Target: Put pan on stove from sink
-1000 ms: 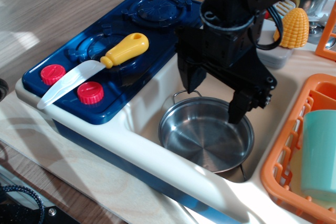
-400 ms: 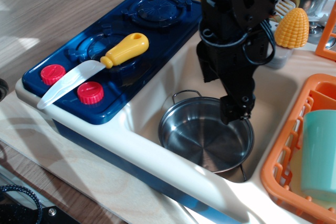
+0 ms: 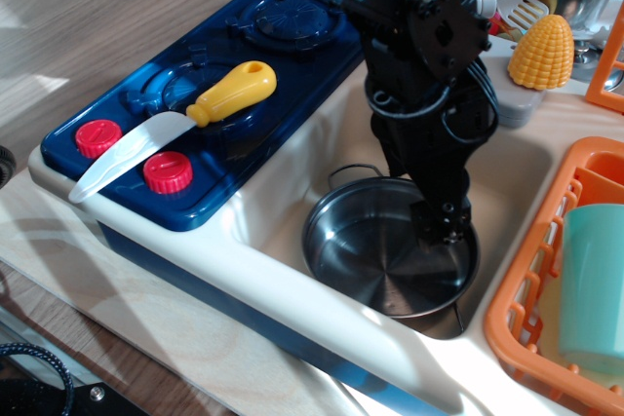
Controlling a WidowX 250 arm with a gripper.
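Pincer (image 3: 444, 226) has sunk onto the pan's (image 3: 375, 255) far rim, nudging it rightward in the sink (image 3: 292, 177); grip state unclear.

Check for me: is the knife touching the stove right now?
Touching. The only view shows the knife lying flat on the stove, its yellow handle across the near burner and its white blade running between the two red knobs.

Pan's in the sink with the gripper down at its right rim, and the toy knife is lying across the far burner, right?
Not quite: the knife lies across the near burner, by the red knobs, as the observation.image view shows. The pan is in the sink, the gripper at its right rim.
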